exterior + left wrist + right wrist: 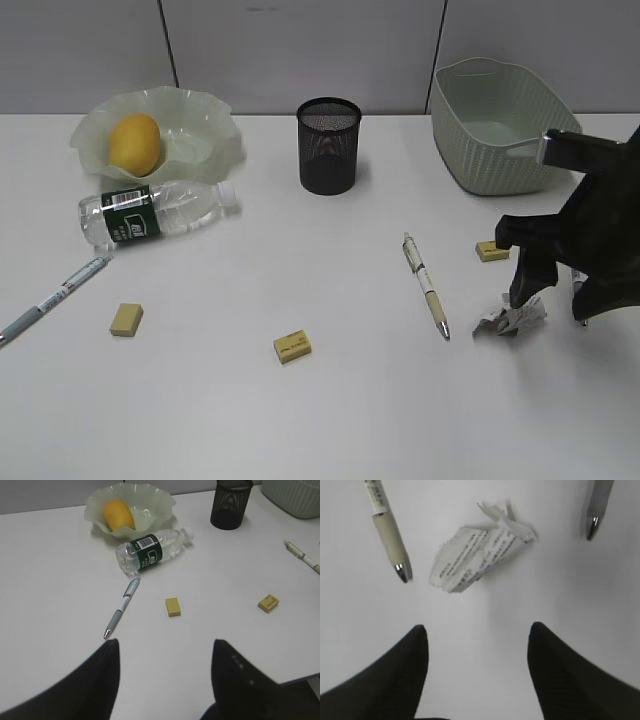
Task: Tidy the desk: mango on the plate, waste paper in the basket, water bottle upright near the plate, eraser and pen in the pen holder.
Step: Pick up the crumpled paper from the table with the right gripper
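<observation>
The mango (pixel 133 143) lies in the wavy-rimmed plate (pixel 222 128) at the back left. The water bottle (pixel 160 212) lies on its side in front of the plate. The black mesh pen holder (pixel 328 145) stands at the back centre and the basket (pixel 500 130) at the back right. The waste paper (pixel 510 318) lies on the desk under my open right gripper (pixel 552 305); in the right wrist view the paper (pixel 477 552) is just ahead of the empty jaws (pixel 476 630). My left gripper (pixel 165 647) is open and empty above the desk, near a pen (pixel 122 607).
Pens lie at the left (pixel 55 297) and centre right (pixel 427 285); another pen tip (pixel 597 505) shows beside the paper. Yellow erasers lie at the front left (pixel 126 319), front centre (pixel 292 346) and right (pixel 492 250).
</observation>
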`<state>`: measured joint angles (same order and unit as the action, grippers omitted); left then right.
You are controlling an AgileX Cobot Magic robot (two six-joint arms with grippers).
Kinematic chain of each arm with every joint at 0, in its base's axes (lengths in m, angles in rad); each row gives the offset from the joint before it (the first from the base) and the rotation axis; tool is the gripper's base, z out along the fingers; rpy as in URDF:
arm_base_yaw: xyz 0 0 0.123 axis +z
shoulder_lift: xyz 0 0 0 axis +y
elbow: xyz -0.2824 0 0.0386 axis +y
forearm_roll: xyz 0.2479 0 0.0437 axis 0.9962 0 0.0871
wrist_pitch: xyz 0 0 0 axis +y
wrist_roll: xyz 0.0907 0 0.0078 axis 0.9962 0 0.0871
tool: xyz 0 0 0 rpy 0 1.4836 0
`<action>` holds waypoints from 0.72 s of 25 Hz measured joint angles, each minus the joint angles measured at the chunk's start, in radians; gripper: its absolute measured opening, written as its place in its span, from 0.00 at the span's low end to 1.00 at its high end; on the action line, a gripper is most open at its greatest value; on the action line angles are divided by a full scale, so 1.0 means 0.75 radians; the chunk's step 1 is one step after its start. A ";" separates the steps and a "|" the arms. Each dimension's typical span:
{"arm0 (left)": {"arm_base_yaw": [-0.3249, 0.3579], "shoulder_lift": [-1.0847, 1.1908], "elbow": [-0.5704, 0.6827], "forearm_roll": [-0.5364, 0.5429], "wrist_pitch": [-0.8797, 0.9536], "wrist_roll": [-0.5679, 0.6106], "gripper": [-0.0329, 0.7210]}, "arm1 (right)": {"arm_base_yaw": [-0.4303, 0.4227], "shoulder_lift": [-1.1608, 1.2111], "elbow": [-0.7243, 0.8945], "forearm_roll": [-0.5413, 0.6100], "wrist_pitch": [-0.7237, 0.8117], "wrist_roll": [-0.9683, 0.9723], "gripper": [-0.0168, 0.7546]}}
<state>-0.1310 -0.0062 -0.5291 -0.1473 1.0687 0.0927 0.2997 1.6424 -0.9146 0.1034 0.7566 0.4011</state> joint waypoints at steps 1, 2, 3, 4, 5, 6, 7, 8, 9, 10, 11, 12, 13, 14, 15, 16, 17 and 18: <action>0.000 0.000 0.000 0.000 0.000 0.000 0.63 | 0.000 0.032 0.000 0.000 -0.020 0.024 0.69; 0.000 0.000 0.000 0.000 0.000 0.000 0.63 | 0.000 0.056 0.000 0.000 -0.038 0.040 0.71; 0.000 0.000 0.000 0.000 0.000 0.000 0.63 | 0.000 0.082 0.000 0.000 -0.061 0.056 0.72; 0.000 0.000 0.000 0.000 0.000 0.000 0.63 | 0.000 0.107 0.000 0.002 -0.082 0.066 0.73; 0.000 0.000 0.000 0.000 0.000 0.000 0.63 | 0.000 0.128 0.000 0.008 -0.108 0.071 0.73; 0.000 0.000 0.000 0.000 0.000 0.000 0.63 | 0.000 0.142 0.000 0.013 -0.136 0.077 0.74; 0.000 0.000 0.000 0.000 0.000 0.000 0.63 | 0.000 0.156 0.000 0.016 -0.163 0.081 0.74; 0.000 0.000 0.000 0.000 0.000 0.000 0.63 | 0.000 0.167 0.000 0.019 -0.196 0.083 0.74; 0.000 0.000 0.000 0.000 0.000 0.000 0.63 | 0.000 0.177 0.000 0.021 -0.228 0.085 0.74; 0.000 0.000 0.000 0.000 0.000 0.000 0.63 | 0.000 0.189 -0.002 0.021 -0.260 0.093 0.74; 0.000 0.000 0.000 0.000 0.000 0.000 0.63 | 0.000 0.200 -0.002 0.021 -0.284 0.105 0.74; 0.000 0.000 0.000 0.000 0.000 0.000 0.63 | 0.000 0.212 -0.002 0.021 -0.307 0.116 0.74; 0.000 0.000 0.000 0.000 0.000 0.000 0.63 | 0.000 0.221 -0.002 0.021 -0.324 0.121 0.74; 0.000 0.000 0.000 0.000 0.000 0.000 0.63 | 0.000 0.230 -0.002 0.021 -0.333 0.128 0.74; 0.000 0.000 0.000 0.000 0.000 0.000 0.63 | 0.000 0.239 -0.002 0.021 -0.340 0.130 0.74; 0.000 0.000 0.000 0.000 0.000 0.000 0.63 | 0.000 0.247 -0.002 0.021 -0.346 0.132 0.73; 0.000 0.000 0.000 0.000 0.000 0.000 0.63 | 0.000 0.255 -0.002 0.021 -0.348 0.132 0.71; 0.000 0.000 0.000 0.000 0.000 0.000 0.63 | 0.000 0.263 -0.002 0.021 -0.352 0.132 0.69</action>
<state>-0.1310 -0.0062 -0.5291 -0.1473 1.0687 0.0927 0.2997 1.8397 -0.9161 0.1189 0.4929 0.5001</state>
